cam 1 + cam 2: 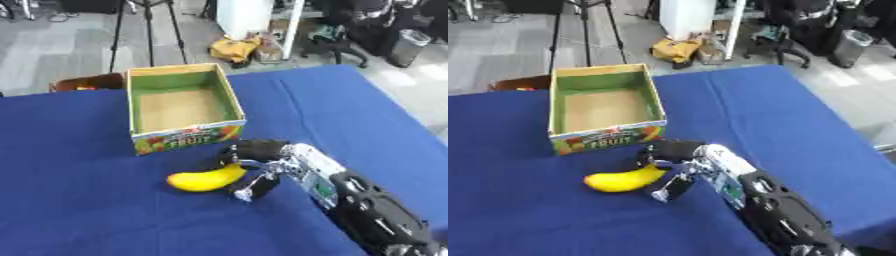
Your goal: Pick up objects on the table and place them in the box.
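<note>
The banana (206,179) lies on the blue table (79,210) just in front of the fruit box (182,106), at about six o'clock from it, its stem end pointing toward the robot's right hand (255,167). That hand comes in from four o'clock and curls around the stem end, fingers above and thumb below, apparently so the fruit can be lifted. The box stands open and empty, ready to receive it; the left hand is out of sight.

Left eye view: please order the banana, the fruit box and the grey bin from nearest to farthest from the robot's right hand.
1. Banana: in the right hand, on the blue cloth.
2. Fruit box: just beyond, up-left.
3. Grey bin: on the floor, far upper right.
</note>
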You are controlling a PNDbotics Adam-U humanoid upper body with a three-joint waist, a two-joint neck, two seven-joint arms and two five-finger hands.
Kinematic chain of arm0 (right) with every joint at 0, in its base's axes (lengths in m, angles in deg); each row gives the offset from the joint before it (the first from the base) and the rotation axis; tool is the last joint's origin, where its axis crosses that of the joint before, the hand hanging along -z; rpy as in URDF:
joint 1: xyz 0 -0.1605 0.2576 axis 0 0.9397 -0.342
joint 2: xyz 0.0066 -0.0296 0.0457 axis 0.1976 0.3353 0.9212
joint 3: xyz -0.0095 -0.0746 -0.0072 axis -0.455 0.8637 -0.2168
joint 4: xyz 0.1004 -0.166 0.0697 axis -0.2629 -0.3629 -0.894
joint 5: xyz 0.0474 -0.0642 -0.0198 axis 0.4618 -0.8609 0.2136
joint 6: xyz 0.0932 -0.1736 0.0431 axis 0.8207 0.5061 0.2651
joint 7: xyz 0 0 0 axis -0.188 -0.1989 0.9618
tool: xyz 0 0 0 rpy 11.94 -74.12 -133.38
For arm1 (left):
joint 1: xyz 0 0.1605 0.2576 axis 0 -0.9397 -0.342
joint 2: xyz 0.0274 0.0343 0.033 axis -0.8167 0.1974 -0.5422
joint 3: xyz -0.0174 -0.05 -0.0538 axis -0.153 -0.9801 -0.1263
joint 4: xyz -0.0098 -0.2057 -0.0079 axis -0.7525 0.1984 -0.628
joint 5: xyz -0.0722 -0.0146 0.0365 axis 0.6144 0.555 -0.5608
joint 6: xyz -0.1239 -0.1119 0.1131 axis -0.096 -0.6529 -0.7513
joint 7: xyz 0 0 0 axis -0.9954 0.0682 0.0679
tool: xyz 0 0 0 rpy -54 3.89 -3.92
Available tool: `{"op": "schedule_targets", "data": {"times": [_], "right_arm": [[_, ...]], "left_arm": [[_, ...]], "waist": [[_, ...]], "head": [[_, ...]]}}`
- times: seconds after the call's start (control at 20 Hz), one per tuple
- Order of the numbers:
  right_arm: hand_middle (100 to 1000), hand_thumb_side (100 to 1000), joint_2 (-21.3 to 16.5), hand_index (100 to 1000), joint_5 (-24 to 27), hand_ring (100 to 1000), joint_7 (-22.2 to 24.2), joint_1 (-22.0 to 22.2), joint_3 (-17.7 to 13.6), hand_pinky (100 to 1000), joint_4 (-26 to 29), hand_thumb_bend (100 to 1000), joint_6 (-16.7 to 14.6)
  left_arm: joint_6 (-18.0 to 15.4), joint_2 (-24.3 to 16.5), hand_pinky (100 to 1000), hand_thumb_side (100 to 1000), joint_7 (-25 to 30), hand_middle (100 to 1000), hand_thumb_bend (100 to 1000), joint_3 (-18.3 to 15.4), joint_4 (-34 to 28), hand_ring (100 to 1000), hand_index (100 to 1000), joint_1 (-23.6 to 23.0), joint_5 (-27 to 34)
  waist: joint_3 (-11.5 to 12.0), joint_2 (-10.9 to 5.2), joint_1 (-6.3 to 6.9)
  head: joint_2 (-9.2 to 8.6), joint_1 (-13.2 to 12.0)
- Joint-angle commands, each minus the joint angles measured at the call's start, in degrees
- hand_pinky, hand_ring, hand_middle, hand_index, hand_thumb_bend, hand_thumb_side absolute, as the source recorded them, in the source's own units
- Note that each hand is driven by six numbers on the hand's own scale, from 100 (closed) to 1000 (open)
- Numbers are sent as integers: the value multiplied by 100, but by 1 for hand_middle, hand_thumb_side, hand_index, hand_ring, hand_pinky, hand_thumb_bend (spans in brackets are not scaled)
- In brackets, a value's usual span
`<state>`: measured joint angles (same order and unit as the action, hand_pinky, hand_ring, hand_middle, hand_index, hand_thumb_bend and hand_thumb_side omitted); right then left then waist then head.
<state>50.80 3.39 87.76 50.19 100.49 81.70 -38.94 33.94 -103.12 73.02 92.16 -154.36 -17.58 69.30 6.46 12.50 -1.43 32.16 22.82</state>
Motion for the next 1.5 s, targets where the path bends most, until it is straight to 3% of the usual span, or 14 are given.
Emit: {"op": "schedule_targets", "data": {"times": [0.05,0.5,0.85,1.1,1.5], "right_arm": [[760,251,-234,441,87,886,-67,-60,-101,697,229,100,43],[762,251,-758,444,232,871,-280,-158,-219,716,554,100,172],[764,261,-1234,450,262,856,-540,-442,-293,734,462,100,256],[761,260,-1442,405,186,848,-739,-717,-434,737,37,100,373],[759,252,-1565,418,80,853,-1047,-911,-816,730,-978,100,578]], "left_arm": [[-15,-106,446,829,-13,753,604,-24,-62,557,704,45,2],[-15,-140,445,829,-25,754,605,-44,-54,557,704,12,-11],[-12,-144,445,829,16,755,606,-3,-60,557,704,40,-8],[-1,-153,445,828,95,755,606,71,-79,556,704,122,5],[4,-109,447,826,244,756,609,201,-155,557,704,392,28]], "waist": [[-12,-120,1],[-70,-164,-27],[120,-163,-53],[504,-130,-118],[1264,-77,-318]], "head": [[-25,6],[-12,-38],[-72,8],[-183,118],[-508,526]]}}
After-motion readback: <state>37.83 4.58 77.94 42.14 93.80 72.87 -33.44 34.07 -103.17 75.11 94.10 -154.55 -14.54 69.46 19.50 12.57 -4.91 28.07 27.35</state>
